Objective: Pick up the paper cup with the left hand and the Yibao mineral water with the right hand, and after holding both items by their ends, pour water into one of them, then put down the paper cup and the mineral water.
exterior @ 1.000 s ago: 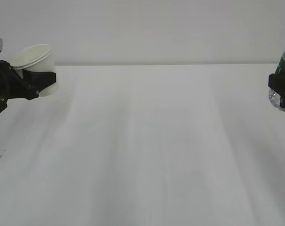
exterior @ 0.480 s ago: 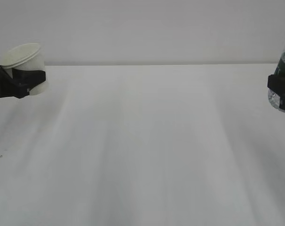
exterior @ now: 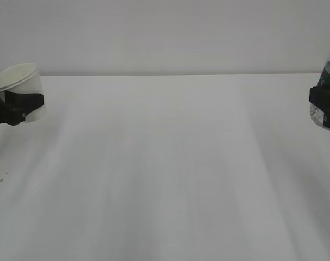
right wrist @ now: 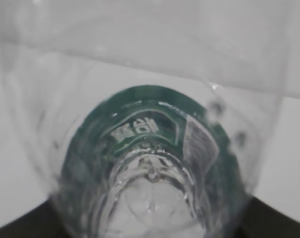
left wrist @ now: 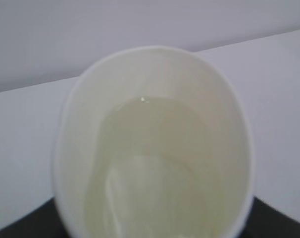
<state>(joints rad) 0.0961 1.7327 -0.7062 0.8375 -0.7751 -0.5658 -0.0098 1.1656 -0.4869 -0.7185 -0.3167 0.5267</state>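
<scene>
From the exterior view: the left hand (exterior: 12,111) is way out at the left edge with its pincer clamped around the lower wall of the paper cup (exterior: 19,87), and the cup tips a bit toward the camera side, mouth up. The cup looks to be well above the table (exterior: 165,174), not touching. Over at the far right edge, the right hand (exterior: 324,106) has its pincer closed around the Yibao mineral water (exterior: 329,89) at about the green label band, with the clear bottom bulging out below the black fingers. The two things are well apart, so my guess is the pouring part is done and they're being carried out to be set down.

Left wrist view: you look straight down into the paper cup (left wrist: 155,148). There's a pale pool of water in the bottom, which is probably why it's kept mouth-up. The cup sits right between the dark fingers at the lower corners.

Right wrist view: the bottle (right wrist: 150,163) fills the frame, ribbed and clear, green label around it, gripped between the dark finger edges at the bottom.
</scene>
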